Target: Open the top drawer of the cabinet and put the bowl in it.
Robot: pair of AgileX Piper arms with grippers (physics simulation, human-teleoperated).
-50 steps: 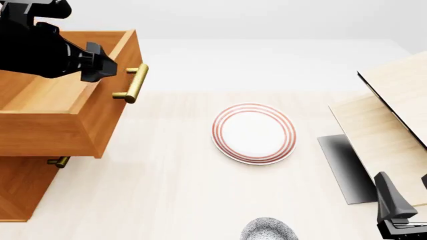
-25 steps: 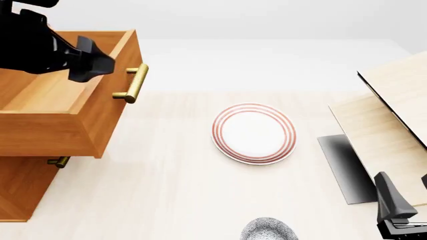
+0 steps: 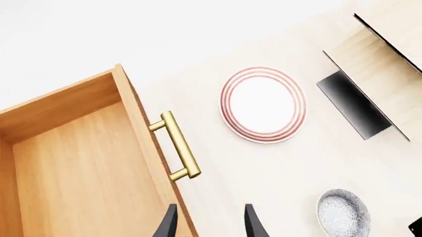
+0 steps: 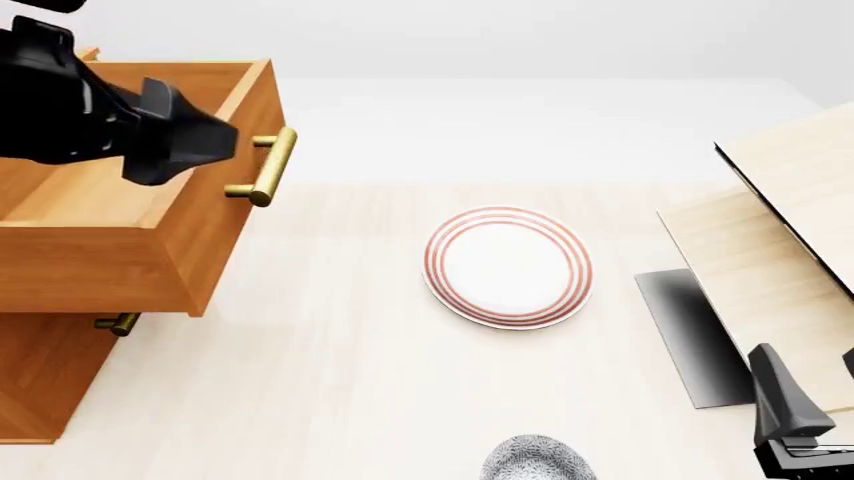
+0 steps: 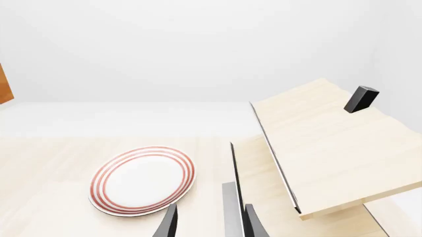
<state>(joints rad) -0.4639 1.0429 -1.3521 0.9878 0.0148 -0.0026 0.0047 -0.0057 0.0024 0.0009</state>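
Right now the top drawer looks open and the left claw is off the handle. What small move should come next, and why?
Probably bring the left claw away from the drawer, right and nearer, toward the bowl. The top drawer stands pulled out with nothing inside, and the bowl sits on the table's near edge in front of the plate. The left claw hangs over the drawer front, holding nothing.
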